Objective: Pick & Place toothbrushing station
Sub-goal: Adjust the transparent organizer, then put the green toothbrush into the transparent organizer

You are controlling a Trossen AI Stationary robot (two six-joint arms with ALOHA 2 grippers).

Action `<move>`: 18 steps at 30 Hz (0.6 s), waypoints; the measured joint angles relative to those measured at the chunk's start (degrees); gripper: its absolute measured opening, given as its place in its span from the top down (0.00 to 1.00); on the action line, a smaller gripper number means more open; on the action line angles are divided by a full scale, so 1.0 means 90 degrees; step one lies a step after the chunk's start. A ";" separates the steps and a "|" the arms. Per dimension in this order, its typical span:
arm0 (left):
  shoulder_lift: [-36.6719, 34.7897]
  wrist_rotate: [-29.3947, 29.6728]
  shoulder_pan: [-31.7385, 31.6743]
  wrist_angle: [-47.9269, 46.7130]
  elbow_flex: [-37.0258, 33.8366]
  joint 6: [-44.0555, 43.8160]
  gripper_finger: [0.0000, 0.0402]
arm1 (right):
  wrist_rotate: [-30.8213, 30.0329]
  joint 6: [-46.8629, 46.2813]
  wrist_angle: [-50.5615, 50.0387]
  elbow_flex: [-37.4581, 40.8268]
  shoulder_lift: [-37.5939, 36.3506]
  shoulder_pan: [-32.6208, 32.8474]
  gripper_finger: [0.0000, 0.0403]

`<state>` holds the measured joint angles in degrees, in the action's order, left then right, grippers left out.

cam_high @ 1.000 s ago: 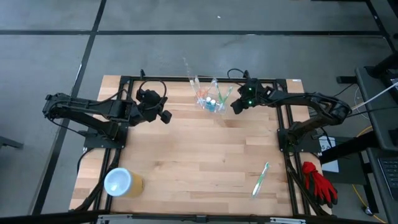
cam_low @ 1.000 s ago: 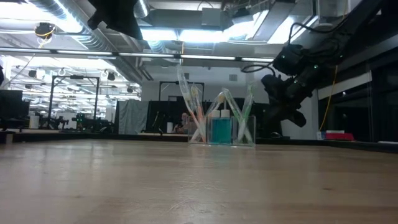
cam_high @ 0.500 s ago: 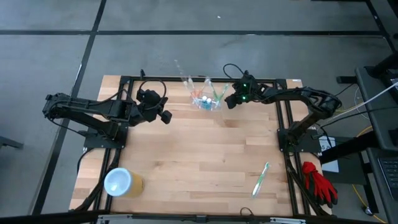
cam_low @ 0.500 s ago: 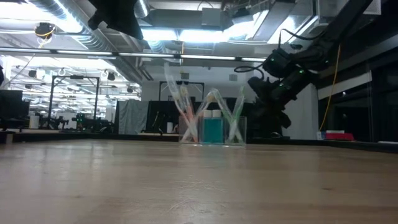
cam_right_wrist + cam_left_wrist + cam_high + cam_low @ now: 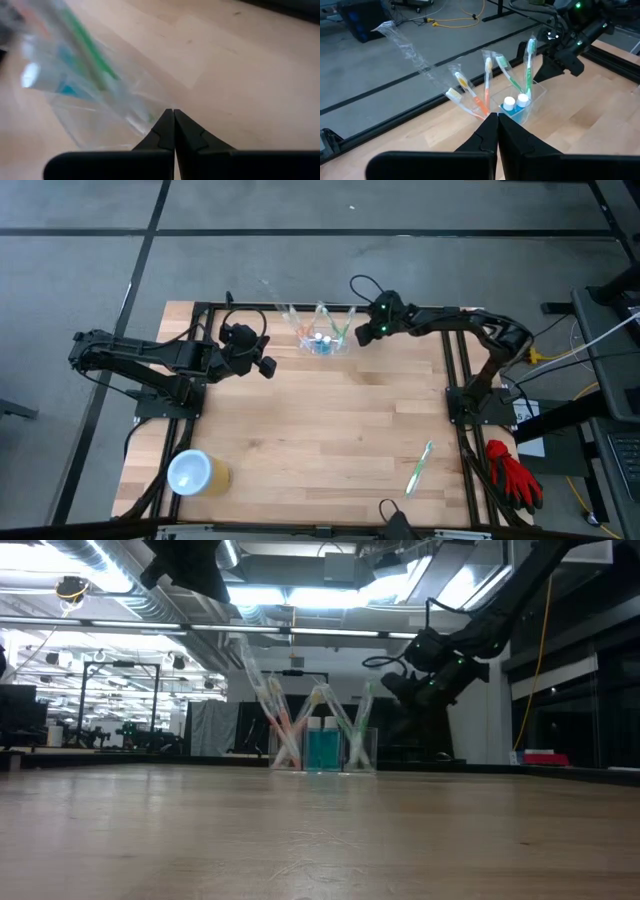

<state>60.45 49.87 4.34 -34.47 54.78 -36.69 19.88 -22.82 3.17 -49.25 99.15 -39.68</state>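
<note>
Toothbrushing station (image 5: pixel 322 340) beside right end effector (image 5: pixel 358 335)

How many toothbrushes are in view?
6: five wrapped ones standing in the toothbrushing station at the table's far edge, one green toothbrush lying loose near the right front; others may be hidden.

Clear glossy plastic toothbrushing station (image 5: pixel 322 340) on a matt, pale wood-plank table (image 5: pixel 320 440).

Clear toothbrushing station (image 5: pixel 322 340) (blue inside), yellow cup (image 5: pixel 197 474), pale wood table (image 5: pixel 320 440).
</note>
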 joint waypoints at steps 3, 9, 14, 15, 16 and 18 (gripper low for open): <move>0.0000 0.0012 0.0000 -0.0001 0.0000 0.0083 0.99 | -0.0247 0.0111 -0.0321 0.0000 -0.0176 -0.0077 1.00; -0.0029 0.0016 -0.0038 -0.0111 0.0000 0.0087 0.99 | -0.0723 0.0281 -0.1079 0.0013 -0.0864 -0.0109 1.00; -0.0070 -0.0550 -0.0178 -0.0804 0.0002 -0.0198 0.99 | -0.0625 0.0297 -0.1581 0.0306 -0.1791 -0.0017 1.00; -0.0067 -0.0794 -0.0183 -0.1014 0.0000 -0.0237 0.99 | -0.0451 0.0298 -0.1613 0.0430 -0.2034 0.0040 1.00; -0.0066 -0.0965 -0.0160 -0.1188 0.0000 -0.0347 0.99 | -0.0211 0.0294 -0.1619 0.0576 -0.2306 0.0108 1.00; -0.0066 -0.1169 -0.0071 -0.1414 0.0000 -0.0677 0.99 | 0.0470 0.0243 -0.1620 0.0892 -0.2840 0.0310 1.00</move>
<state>59.86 39.35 3.70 -47.20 54.78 -42.78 24.11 -20.64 -11.42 -41.23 73.59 -36.89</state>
